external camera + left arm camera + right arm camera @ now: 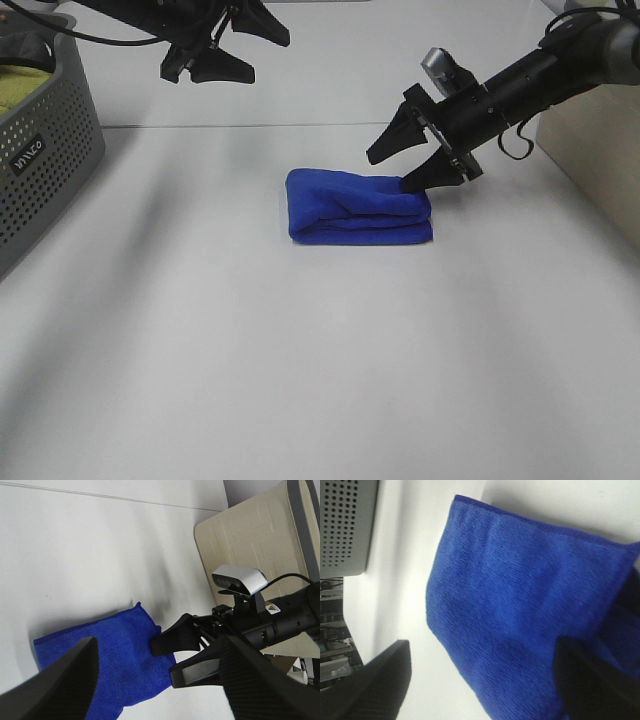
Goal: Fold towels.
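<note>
The right gripper point(415, 160) is standing with its jaws spread wide and holding nothing: the lower jaw tip is touching the top of the blue towel point(358, 207) at the towel's right end, while the upper jaw is hanging clear above it. In the right wrist view the towel point(520, 610) is filling the gap between the two dark fingers point(380, 680), its plush surface flat and its stitched hem showing.

The towel is lying as a compact folded bundle near the middle of the white counter point(300, 380), so the folding is probably close to finished. To close the step well, the right arm should be pressing or smoothing lightly across the bundle, then lifting straight up so the jaw tip is not dragging the top layer open.

The left gripper point(215, 50) is hovering well above and behind the towel, jaws spread and empty. A grey perforated basket point(50, 170) is sitting well to the towel's left.
</note>
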